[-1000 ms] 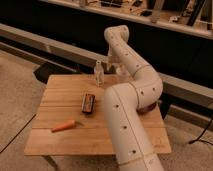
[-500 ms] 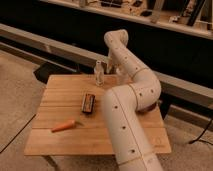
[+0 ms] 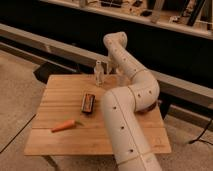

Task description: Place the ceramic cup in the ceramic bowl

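At the wooden counter's far edge, upper centre of frame, the pincer is held partly open and empty beside the small whitish ceramic cup; its rim should be straddled squarely before closing.

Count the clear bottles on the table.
1. The clear bottle stands at the table's far edge, beside the gripper; the arm may hide others.

A wooden table, carrot, black box, clear bottle, tool just beside bottle
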